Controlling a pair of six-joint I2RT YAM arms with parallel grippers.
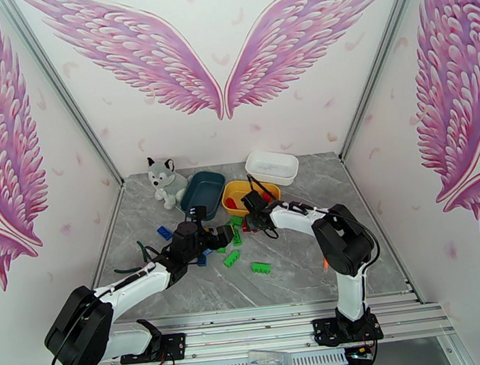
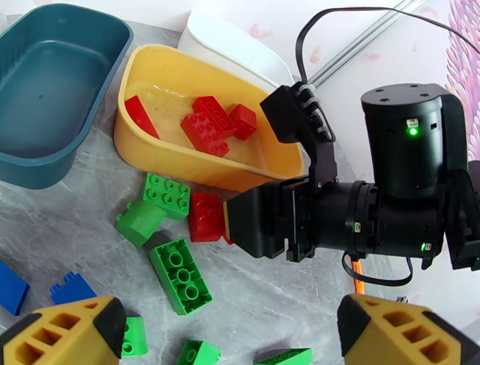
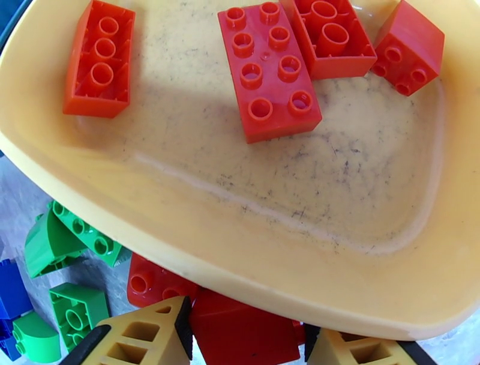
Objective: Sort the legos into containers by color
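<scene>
Tight spot: yellow tub point(image 3: 240, 270), near wall.
Rim overhangs my right claw point(image 3: 246, 333); red brick point(image 3: 252, 347) fills its jaws, green bricks point(image 3: 72, 240) crowd the left. Bare table point(image 1: 305, 276) right of them is free.

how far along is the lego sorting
Done: four red legos lie in the yellow tub. In hand: the right tool straddles another red lego beside that tub. Left: green legos and blue legos sit on the table; the teal tub holds nothing.
</scene>
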